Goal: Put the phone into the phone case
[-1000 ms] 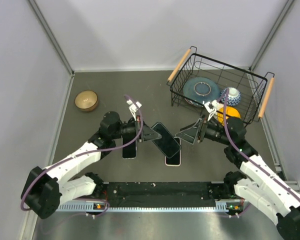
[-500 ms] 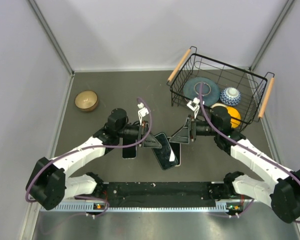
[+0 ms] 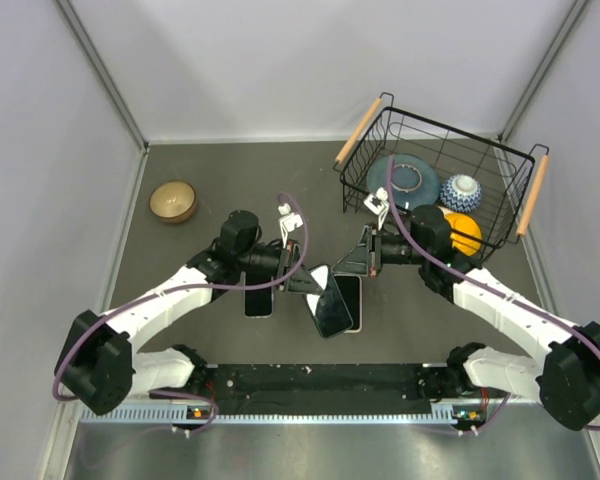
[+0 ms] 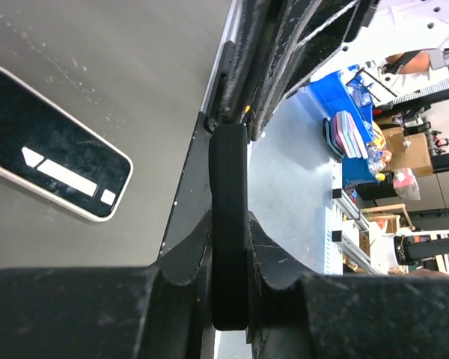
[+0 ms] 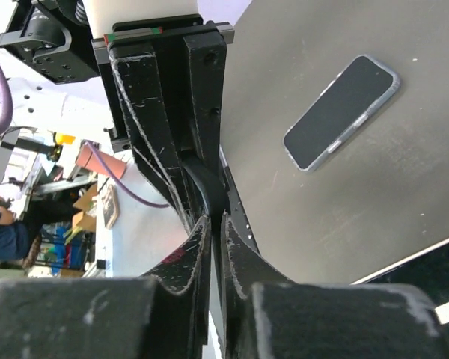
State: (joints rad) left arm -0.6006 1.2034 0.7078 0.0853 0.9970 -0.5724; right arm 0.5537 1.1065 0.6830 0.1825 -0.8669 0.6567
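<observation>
Flat black phone [image 3: 327,302] held tilted, overlapping a pale-rimmed phone on the table in the top view
Top: left claw [image 3: 304,286] clamps the phone's edge, right claw [image 3: 358,268] in the air by the held phone's upper end. Left wrist: phone gripped edge-on. Right wrist: fingers pinched together; can't tell on what.

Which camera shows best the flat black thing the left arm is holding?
Top external view: the flat black thing shows nearly its whole face. Left wrist shows only its edge, clamped between the fingers. Right wrist: cannot tell.

Your grey table [image 3: 200,165] carried a tan bowl [image 3: 173,201], a wire basket [image 3: 435,130], a dark phone [image 3: 259,303] and a second phone [image 3: 356,300]
</observation>
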